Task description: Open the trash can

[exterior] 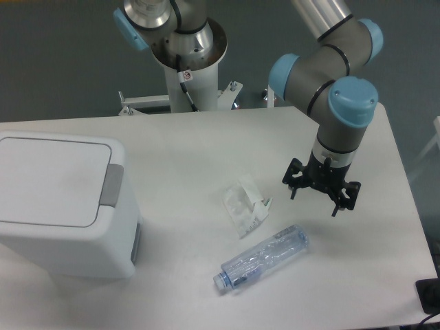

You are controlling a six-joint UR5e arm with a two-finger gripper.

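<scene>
From the fixed camera, we see the trash can (65,206) at the left edge of the tabletop (192,151), toward the near side, its flat white lid (48,180) shut and level. The grey push tab (111,185) sits on the lid's right edge, a narrow strip whose long axis runs near to far.

Our gripper (320,194) hangs over the right part of the tabletop, pointing down, with its fingers (337,206) spread apart and nothing between them. The trash can lies well to the left of the fingers, and the tab is on the side of the can that faces them.

Between the two lie a crumpled clear wrapper (245,205) and, nearer to us, an empty plastic bottle (262,257) on its side, slanting from near left to far right. Neither touches the can.

We judge that opening has not begun. The coming move turns on carrying the gripper leftward and down toward the wrapper and bottle.
</scene>
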